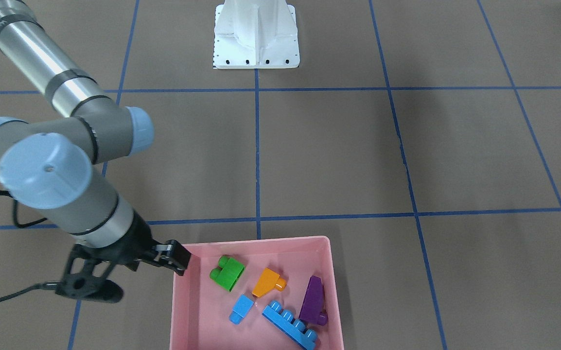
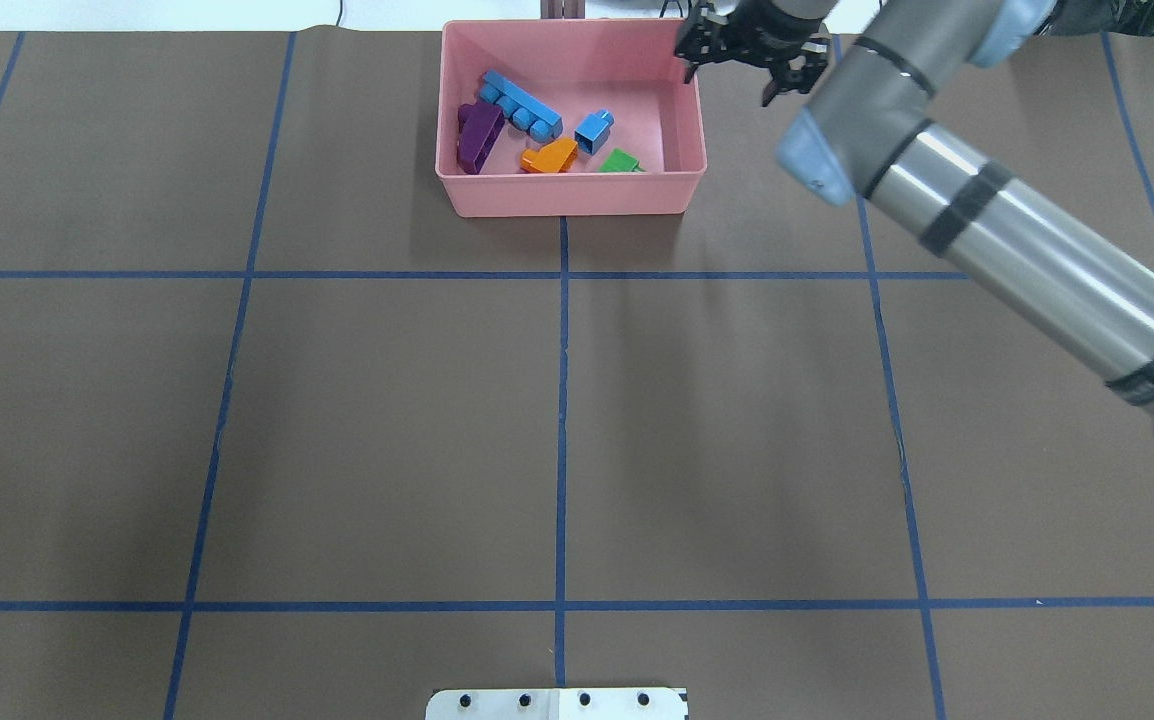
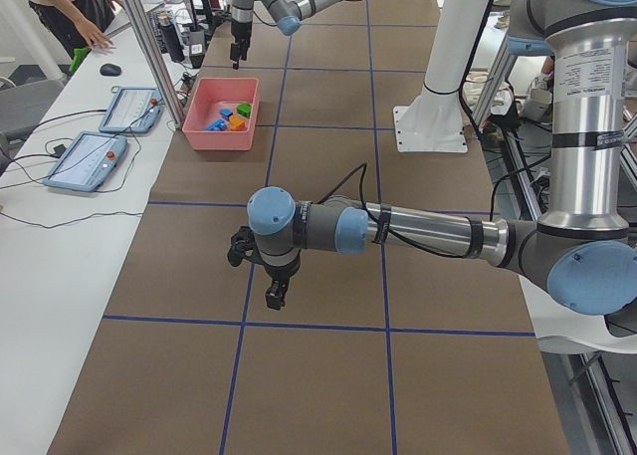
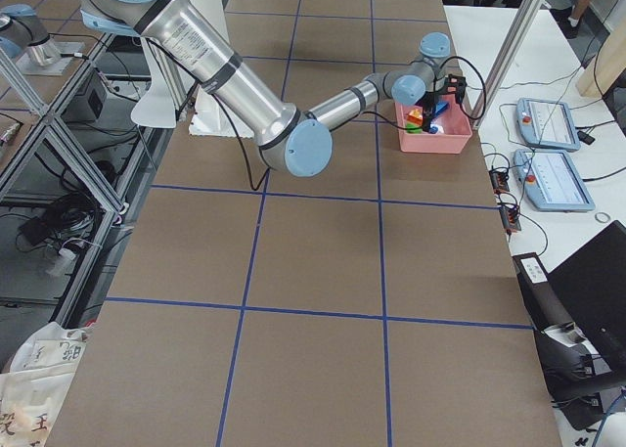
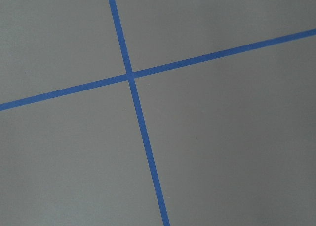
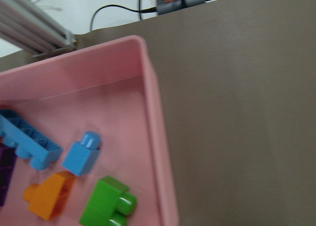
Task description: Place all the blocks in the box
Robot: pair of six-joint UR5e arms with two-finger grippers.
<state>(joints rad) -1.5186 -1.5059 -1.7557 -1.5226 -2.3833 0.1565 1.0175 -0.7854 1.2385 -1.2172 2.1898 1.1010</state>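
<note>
The pink box (image 1: 256,240) sits at the table's far edge from the robot and holds all the blocks. In it lie the green block (image 1: 228,273), the orange one (image 1: 268,282), the small blue cube (image 1: 241,308), the long blue bar (image 1: 290,324) and the purple wedge (image 1: 313,300). My right gripper (image 1: 134,274) hangs open and empty just outside the box's side wall, with one finger (image 1: 176,257) over the rim's corner. The right wrist view looks down on that wall (image 6: 158,132) and the green block (image 6: 106,206). My left gripper (image 3: 261,276) shows only in the exterior left view, over bare table; it is empty, and I cannot tell whether it is open or closed.
The white robot base (image 1: 256,39) stands at the table's robot side. Blue tape lines (image 5: 131,77) grid the brown table top. On a side bench beyond the box lie two tablets (image 3: 90,161), and a person's hand (image 3: 98,39) rests there.
</note>
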